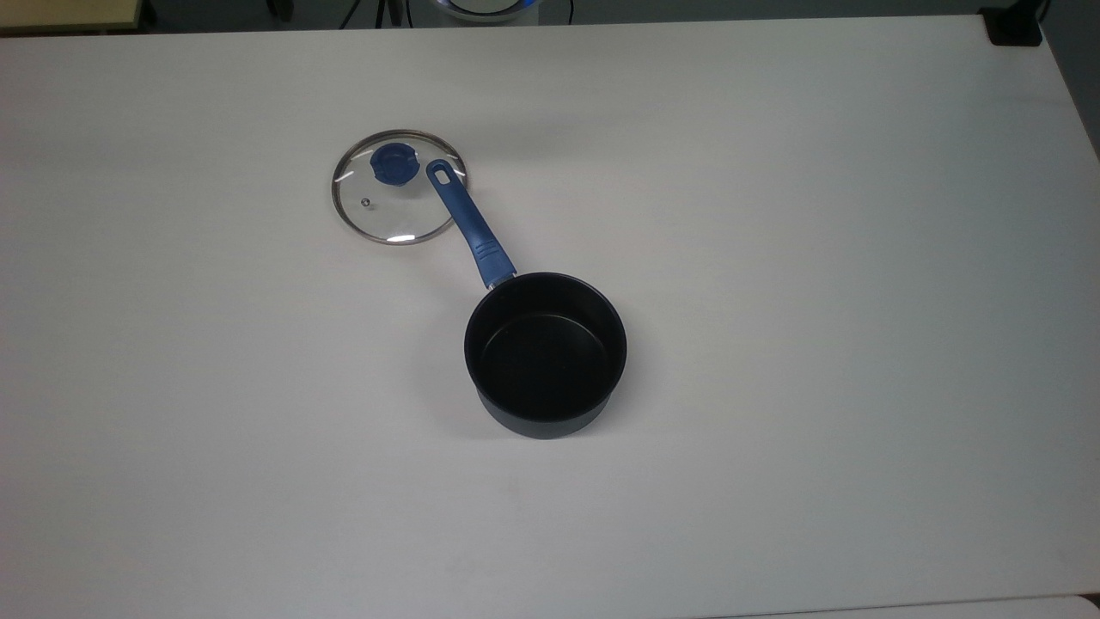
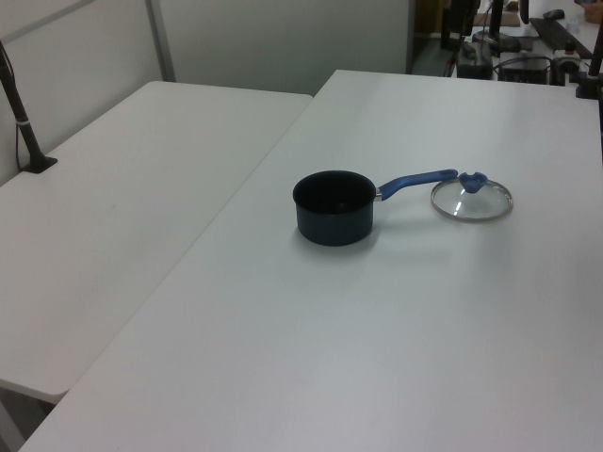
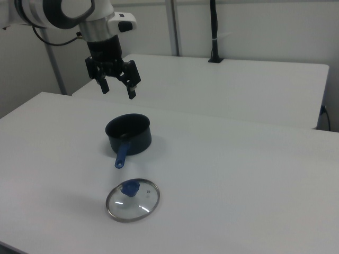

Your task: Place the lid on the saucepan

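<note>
In the top view you are looking at a round clear glass lid [image 1: 398,187] with a thin metal rim and a blue knob, lying flat on the white table [image 1: 816,258] toward the top view's left. A small vent hole is showing in the glass below the knob. Just to its right, the long blue handle [image 1: 468,222] of the saucepan is reaching up from the pan, and its pierced tip is overlapping the lid's rim; whether it is actually touching the glass you probably cannot tell from here. Further right and lower, the small deep round saucepan [image 1: 546,352], black inside and dark outside, is sitting upright and empty near the middle of the table.

In the left view the order is flipping: the saucepan [image 2: 334,207] is standing on the left view's left and the lid [image 2: 472,199] is lying to its right, with the handle stretching between them.

In the right view the arm's black two-finger gripper [image 3: 117,89] is hanging in the air above and behind the saucepan [image 3: 128,134], well apart from it, with its fingers spread wide and nothing between them. The lid [image 3: 132,199] is lying in front of the pan, beyond the handle's tip.
</note>
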You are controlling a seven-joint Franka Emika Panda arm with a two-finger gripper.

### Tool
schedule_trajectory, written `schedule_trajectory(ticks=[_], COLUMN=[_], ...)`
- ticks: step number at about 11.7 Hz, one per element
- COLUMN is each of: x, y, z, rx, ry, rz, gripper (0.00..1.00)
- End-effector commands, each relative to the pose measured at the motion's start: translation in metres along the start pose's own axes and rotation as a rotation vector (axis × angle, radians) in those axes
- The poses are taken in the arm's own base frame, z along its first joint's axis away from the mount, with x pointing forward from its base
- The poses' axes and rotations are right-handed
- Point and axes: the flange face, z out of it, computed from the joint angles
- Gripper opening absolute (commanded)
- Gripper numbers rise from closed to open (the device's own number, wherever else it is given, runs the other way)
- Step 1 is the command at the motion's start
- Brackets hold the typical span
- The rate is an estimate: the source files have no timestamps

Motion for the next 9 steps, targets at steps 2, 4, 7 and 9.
schedule_trajectory(ticks=[2, 4, 7, 9], x=[-0.0029, -0.0038, -0.0032, -0.0029], y=[0.0021, 0.0071, 0.0071, 0.0082], z=[-0.0036, -0.0052, -0.0045, 0.0002], rx=[0.018, 0.019, 0.019, 0.017], ry=[-0.005, -0.001, -0.001, -0.01], rz=[0.01, 0.02, 0.021, -0.032], gripper=[1.0, 1.0, 1.0, 1.0])
